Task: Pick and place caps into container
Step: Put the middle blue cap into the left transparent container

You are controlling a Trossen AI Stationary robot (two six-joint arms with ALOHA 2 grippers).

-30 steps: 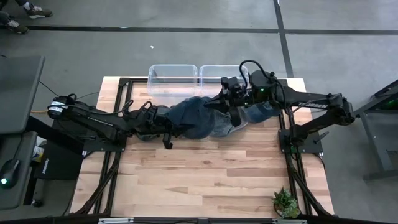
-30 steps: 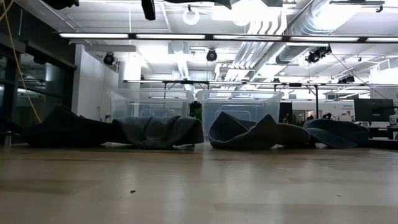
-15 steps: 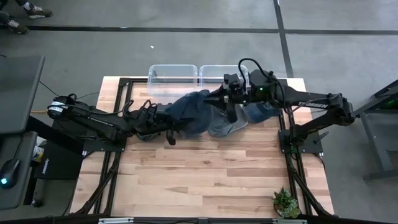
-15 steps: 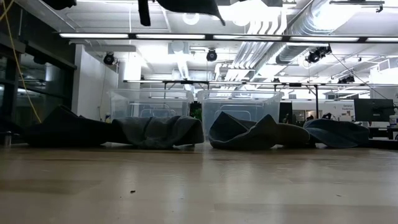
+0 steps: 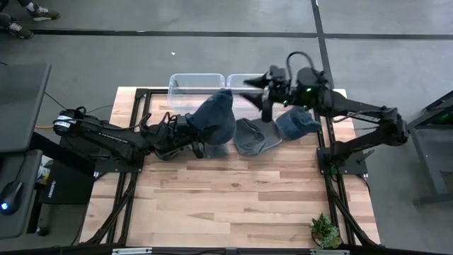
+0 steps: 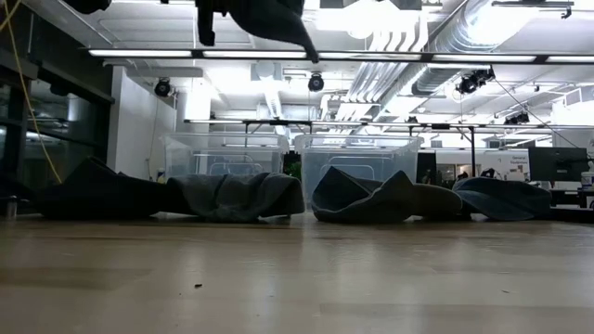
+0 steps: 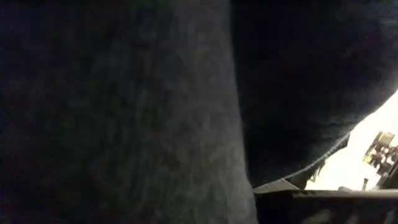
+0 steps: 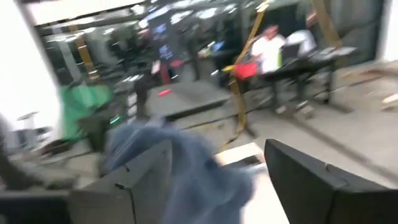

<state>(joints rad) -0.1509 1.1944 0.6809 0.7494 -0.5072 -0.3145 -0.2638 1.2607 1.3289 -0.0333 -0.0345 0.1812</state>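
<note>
Denim-blue cap up off the table, pinched in the left gripper, just near of the left bin. Gripper clamped fully closed on the fabric: only dark cloth across its wrist view, and in the low view the same cap dangling at the top edge, well above the wood. Right gripper over the right bin, fingers spread wide, holding nothing. Looks like an early stage of the task: no cap visible inside either clear bin, though part of the right one hidden under the right arm. Only one cap in the air, and not yet over a bin. Left to do, on this reading: carry the lifted cap across the near rim, let go, then return for the rest. Two caps on the table in the high view: a grey-blue one just right of the lifted cap, and a bluer one further right, beside the right arm. More along the same row in the low view, slumped just in front of the bins: a dark heap at far left and a grey one beside it. Exact count hard to tell, with folds overlapping. Most of the work probably ahead.
</note>
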